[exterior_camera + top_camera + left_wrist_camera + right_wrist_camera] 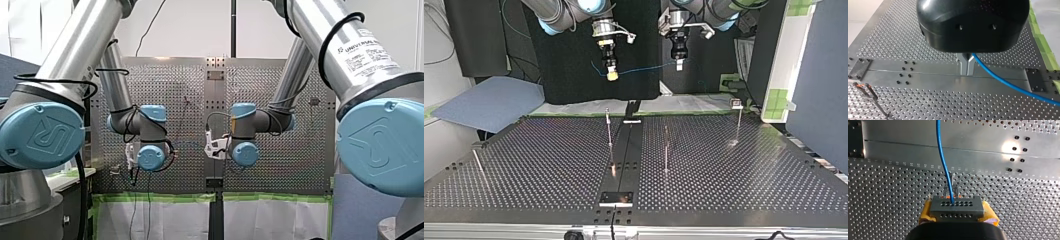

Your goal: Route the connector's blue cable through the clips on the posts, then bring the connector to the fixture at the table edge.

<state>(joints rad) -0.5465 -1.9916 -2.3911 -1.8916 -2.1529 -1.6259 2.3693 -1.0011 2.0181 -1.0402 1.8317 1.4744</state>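
1. Perforated metal makes up the surface (549, 165). In the top view a small flat plate (616, 198) sits at its near edge, at the end of a smooth strip (626, 150) that runs away down the middle.
2. Beyond the plate, four thin posts (609, 131) stand upright and well apart. One is on each side of the strip, one is out at the view's left, and one is towards the far right.
3. Furthest off, above the surface's far edge, both hands hang with fingers pointing down, higher than the post tops.
4. My right hand (612, 75), at the top view's left, is clamped on the connector (956, 206). Its yellow pads (927, 213) press on the block's two short ends.
5. The grey connector's long axis runs from pad to pad. Its face of small holes points sideways, towards my left hand.
6. The blue cable (941, 157) comes out of a hole near the middle of that face. In the right wrist view it passes in front of a post's clip (950, 185) on the surface below.
7. In the top view the cable stretches sideways through the air, nearly level with a slight sag, across to my left hand (967, 67).
8. That hand's metal fingers (963, 65) are pinched together on the cable. The cable leaves them to one side and slants off over the strip.
9. In the left wrist view another post stands off to the side of that hand, leaning in the view, with an orange-tipped clip at its top.
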